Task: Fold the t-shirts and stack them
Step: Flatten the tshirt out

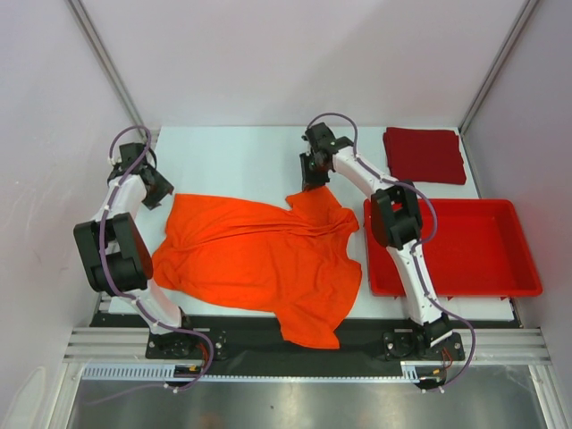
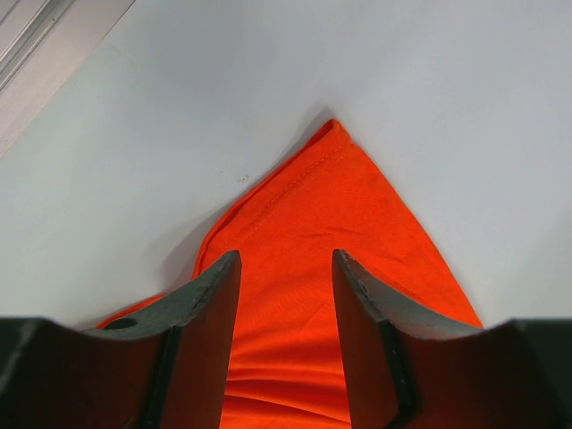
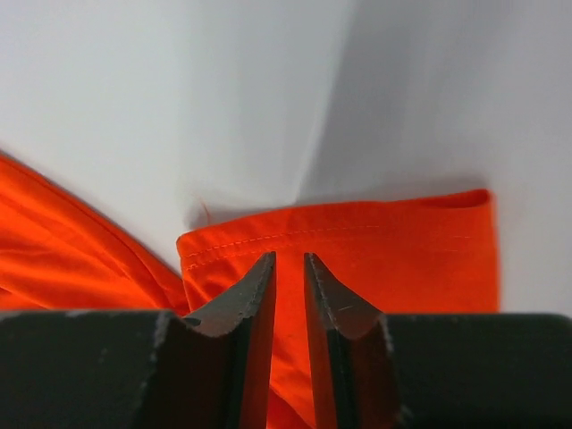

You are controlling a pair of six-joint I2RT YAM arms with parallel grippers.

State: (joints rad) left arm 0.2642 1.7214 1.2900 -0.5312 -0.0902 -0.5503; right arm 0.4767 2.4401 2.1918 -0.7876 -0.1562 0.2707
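Observation:
The orange t-shirt (image 1: 259, 259) lies spread and wrinkled across the middle of the table. The dark red t-shirt (image 1: 424, 154) lies as a folded square at the back right. My left gripper (image 1: 159, 192) is open at the shirt's far left corner; in the left wrist view its fingers straddle the orange corner (image 2: 313, 206) around the gripper's middle (image 2: 286, 261). My right gripper (image 1: 313, 177) is at the far sleeve, nearly shut just above its hemmed edge (image 3: 357, 232), with no cloth pinched in the narrow gap (image 3: 289, 261).
A rigid red plastic tray (image 1: 447, 290) sits at the right, next to the right arm and in front of the folded dark red shirt. Grey walls enclose the table on three sides. A metal rail runs along the near edge.

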